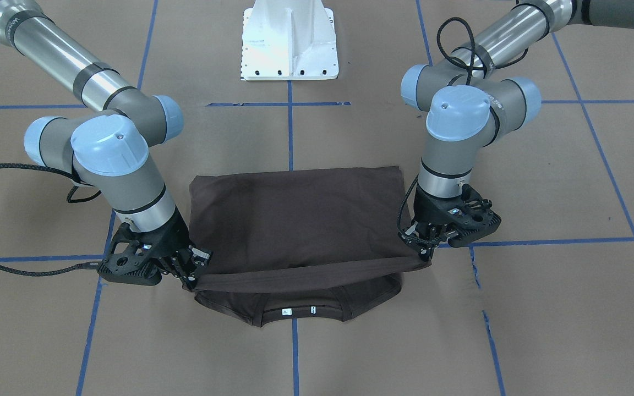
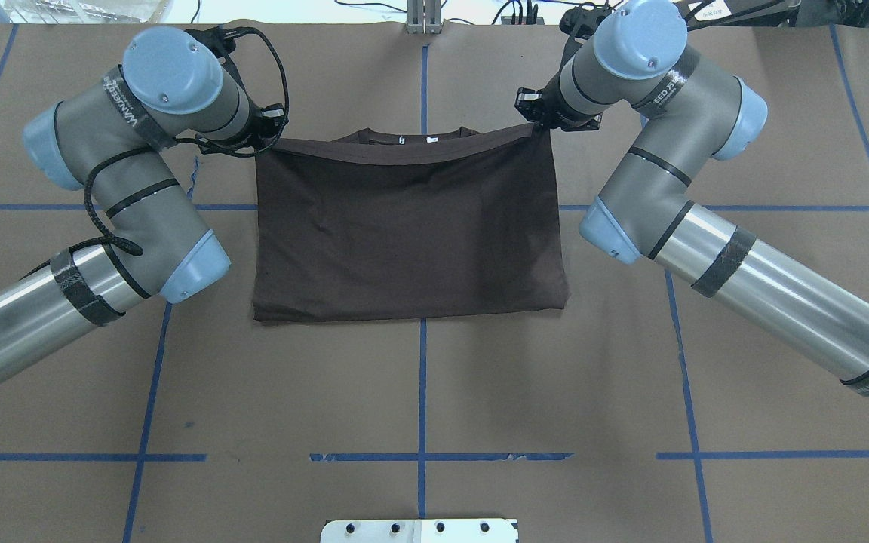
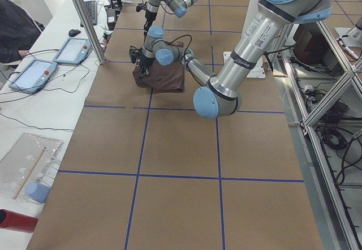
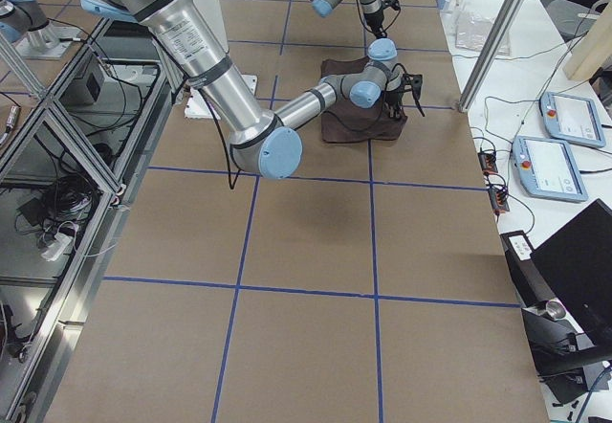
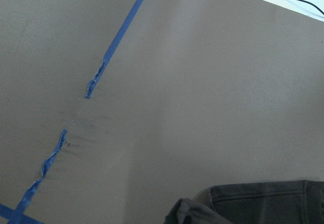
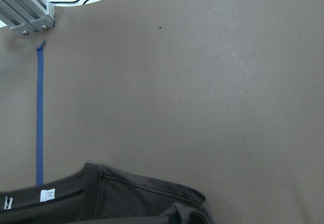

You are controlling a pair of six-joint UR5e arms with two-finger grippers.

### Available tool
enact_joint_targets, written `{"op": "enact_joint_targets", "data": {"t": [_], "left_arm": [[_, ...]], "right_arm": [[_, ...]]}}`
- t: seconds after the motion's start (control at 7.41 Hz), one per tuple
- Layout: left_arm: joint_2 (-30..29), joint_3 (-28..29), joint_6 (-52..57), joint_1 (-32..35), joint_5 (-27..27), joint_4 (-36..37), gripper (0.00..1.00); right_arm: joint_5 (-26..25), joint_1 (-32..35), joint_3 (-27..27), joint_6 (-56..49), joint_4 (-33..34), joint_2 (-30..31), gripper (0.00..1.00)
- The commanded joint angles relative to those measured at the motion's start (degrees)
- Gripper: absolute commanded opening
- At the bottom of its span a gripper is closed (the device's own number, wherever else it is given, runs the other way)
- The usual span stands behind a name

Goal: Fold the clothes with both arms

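On the table [image 2: 555, 392]: brown paper crossed by blue tape lines [image 2: 421, 377]; the white pedestal base [image 1: 289, 44] stands at the robot's edge.
Left arm [image 2: 140, 219]: bent at the elbow, wrist pointing down at the T-shirt's far corner on the robot's left.
Right arm [image 2: 653, 181]: mirrors it at the far corner on the robot's right.
T-shirt [image 2: 404, 226]: dark brown, in the middle of the table between the two arms. It is doubled over, with the fold line nearest the base. The upper layer's free edge is stretched between the grippers above the collar end, sagging a little in the middle.
Left gripper [image 1: 424, 252]: fingers pinched on one end of that raised edge.
Right gripper [image 1: 191, 278]: seems clamped on the other end, though the cloth partly hides the fingertips.
Collar [image 1: 300, 318]: ribbed, flat on the paper, showing just beyond the raised edge.
Neck tags [image 1: 287, 312]: two small white tags inside the collar.
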State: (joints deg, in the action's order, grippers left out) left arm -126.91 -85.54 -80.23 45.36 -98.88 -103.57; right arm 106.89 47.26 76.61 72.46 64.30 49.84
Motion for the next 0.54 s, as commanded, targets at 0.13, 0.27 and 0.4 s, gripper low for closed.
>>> {"op": "enact_joint_targets", "data": {"t": [0.13,0.27,0.4], "left_arm": [[-1.49,1.95,-0.10,0.08,0.09,-1.29,1.00],[-1.50,1.96,0.07,0.17,0.09,-1.20,1.00],[-1.50,1.96,0.16,0.17,-0.09,-1.11,1.00]], "right_arm": [[2.60,0.37,0.03,0.05,-1.37,1.23,1.00],[3.84,0.38,0.72,-0.04,-1.55,1.66,1.00],[4.81,-0.67,4.99,0.57,-1.11,3.93,1.00]]}}
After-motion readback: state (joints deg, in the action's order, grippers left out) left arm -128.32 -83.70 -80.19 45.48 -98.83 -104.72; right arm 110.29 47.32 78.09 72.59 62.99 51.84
